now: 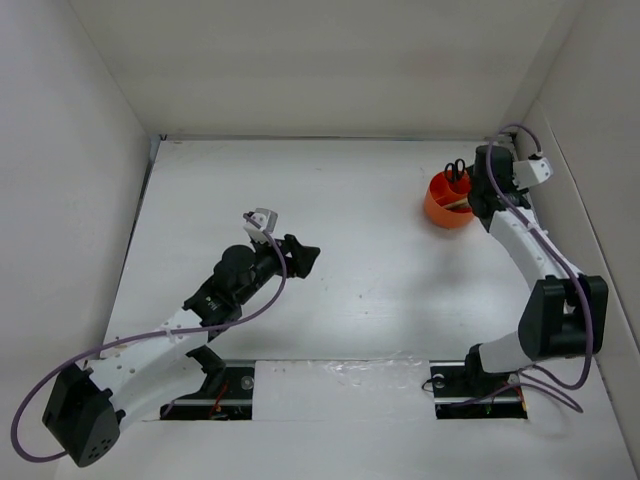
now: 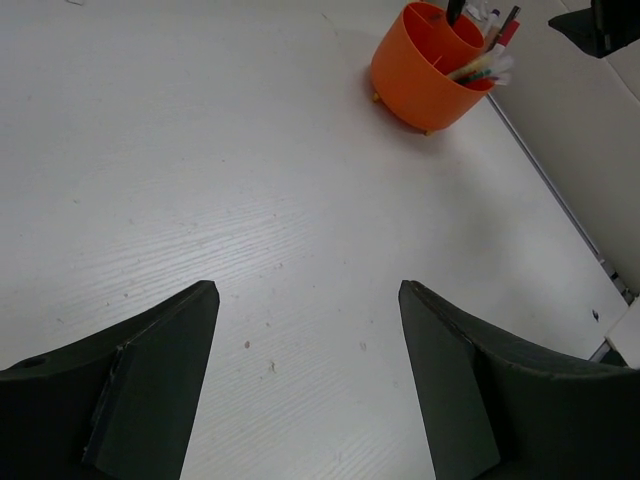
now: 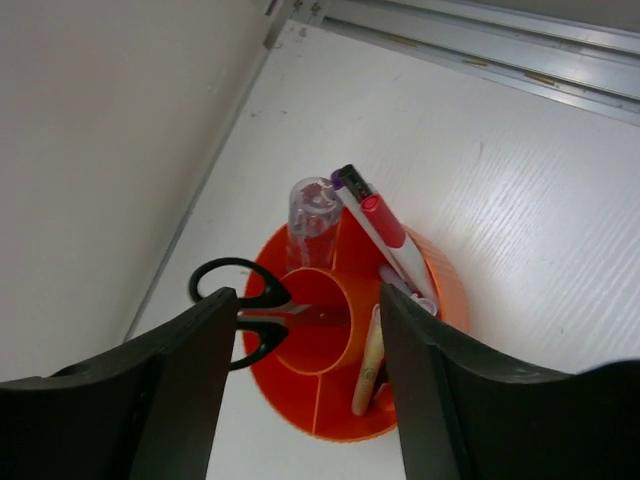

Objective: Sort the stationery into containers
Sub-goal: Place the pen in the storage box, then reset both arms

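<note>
Plainly, the divided orange organiser (image 3: 445, 285) holds black-handled scissors (image 3: 262, 297) and a red pen (image 3: 385, 222); left claw (image 2: 308, 295) and right claw (image 3: 305, 295) gape.

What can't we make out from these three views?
- Top external: the stationery in the organiser, scissors aside, is too small to identify, and the right arm covers the organiser's right side.
- Left wrist: the top edge cuts off the taller stationery.
- Right wrist: the right gripper's fingers hide the organiser's lower right part and part of the scissors' handles.
</note>
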Controlling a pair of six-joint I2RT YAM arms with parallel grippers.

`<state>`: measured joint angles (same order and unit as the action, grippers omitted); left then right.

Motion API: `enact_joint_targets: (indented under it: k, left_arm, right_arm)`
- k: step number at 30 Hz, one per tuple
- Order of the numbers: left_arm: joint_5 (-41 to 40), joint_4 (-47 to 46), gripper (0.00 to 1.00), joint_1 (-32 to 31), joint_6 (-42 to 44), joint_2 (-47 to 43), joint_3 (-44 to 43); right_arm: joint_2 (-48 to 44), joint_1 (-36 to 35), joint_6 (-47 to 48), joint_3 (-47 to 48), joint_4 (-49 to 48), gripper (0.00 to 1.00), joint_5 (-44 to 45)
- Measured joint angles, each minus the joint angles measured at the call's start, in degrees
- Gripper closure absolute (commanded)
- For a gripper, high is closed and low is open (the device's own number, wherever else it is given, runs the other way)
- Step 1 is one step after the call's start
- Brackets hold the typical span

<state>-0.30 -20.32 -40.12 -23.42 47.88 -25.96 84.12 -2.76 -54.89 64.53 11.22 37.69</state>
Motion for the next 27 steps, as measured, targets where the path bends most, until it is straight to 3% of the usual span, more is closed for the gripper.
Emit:
enact_joint_targets:
  k: [1,4,5,7,13,14,18,19,21,23,27]
  left_arm:
    - [-0.07,0.02,0.29,0.02,0.0,-0.04,0.0]
    - [-0.48,0.11,0.29,0.0,-0.02,-0.17,0.02]
    - [-0.63,0.22,0.29,0.0,-0.02,-0.39,0.02]
    - [-0.87,0.52,0.29,0.0,-0.02,-1.22,0.07]
    - [-2.45,-0.44,0.22,0.0,-0.85,-6.08,2.03]
    - [-2.91,-0.5,0.21,0.0,-1.14,-6.49,2.51]
    - [-4.52,-0.61,0.18,0.0,-1.57,-7.17,4.0]
    - [-4.81,-0.7,0.18,0.0,-1.66,-7.19,4.09]
    - [-5.49,-0.79,0.17,0.0,-1.75,-7.43,4.2]
    - [-6.23,-0.87,0.17,0.02,-1.81,-7.74,4.26]
    - [-7.72,-0.96,0.17,0.02,-1.81,-8.76,5.11]
  right_arm:
    - [-1.03,-0.02,0.15,-0.24,-0.11,0.4,-0.37]
    - [-8.24,-1.38,1.62,-4.85,-3.19,0.58,-4.81]
    - [-11.43,-2.38,1.97,-7.1,-4.79,0.78,-6.95]
    - [-16.94,-5.22,2.91,-11.13,-7.5,1.0,-11.34]
    - [-22.18,-15.45,4.87,-20.02,-12.02,1.0,-22.14]
    - [-21.99,-16.92,5.53,-20.96,-11.87,1.0,-23.71]
    - [-21.73,-23.26,8.33,-23.28,-11.61,0.73,-27.5]
    - [-21.51,-24.52,8.92,-23.32,-11.67,0.6,-27.91]
    - [-20.74,-26.82,10.38,-23.32,-12.11,0.5,-28.87]
    - [-19.47,-28.5,11.61,-23.3,-11.8,0.41,-29.4]
    - [-17.86,-31.67,12.81,-22.91,-9.9,0.36,-29.29]
